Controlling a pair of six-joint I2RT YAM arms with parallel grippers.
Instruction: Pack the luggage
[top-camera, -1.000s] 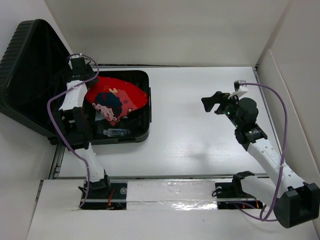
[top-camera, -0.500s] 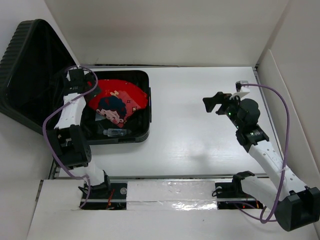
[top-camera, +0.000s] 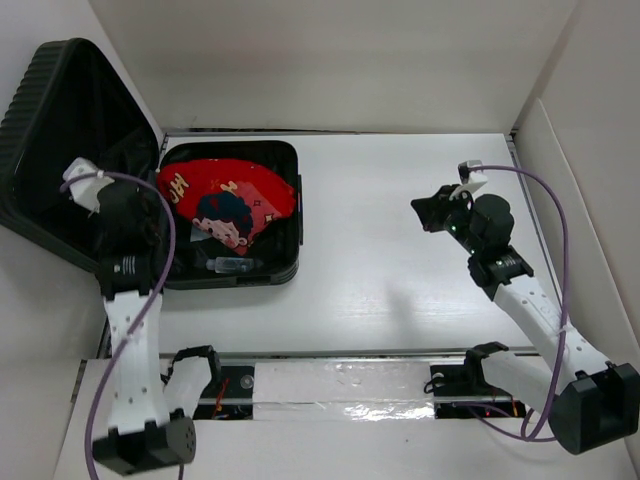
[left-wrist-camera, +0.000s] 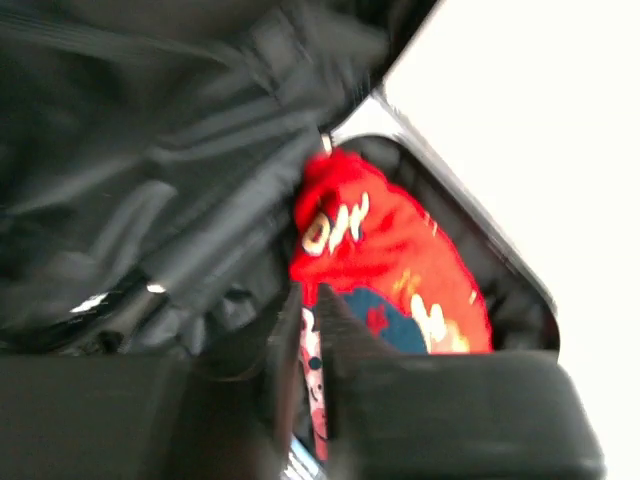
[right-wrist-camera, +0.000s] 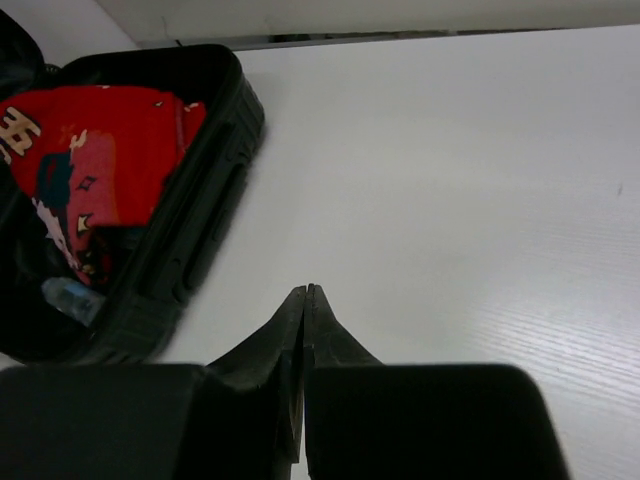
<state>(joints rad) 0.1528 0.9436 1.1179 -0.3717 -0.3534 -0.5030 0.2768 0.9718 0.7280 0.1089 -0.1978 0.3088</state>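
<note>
- The luggage (top-camera: 60, 120) lies open, its ribbed lid propped against the wall. The lid's lining is directly ahead of the left gripper (left-wrist-camera: 308, 305).
- A red printed garment (top-camera: 235, 190) fills the base shell, just beyond that gripper's fingertips. A small clear item (top-camera: 232, 265) lies at the shell's near edge.
- Left gripper fingers are drawn almost together, with only a thin slit between them and nothing caught in it. The view is blurred.
- The right gripper (right-wrist-camera: 304, 292) has its fingers pressed together, empty, above the white table (top-camera: 400, 290). The luggage is well apart, ahead and to its left.
</note>
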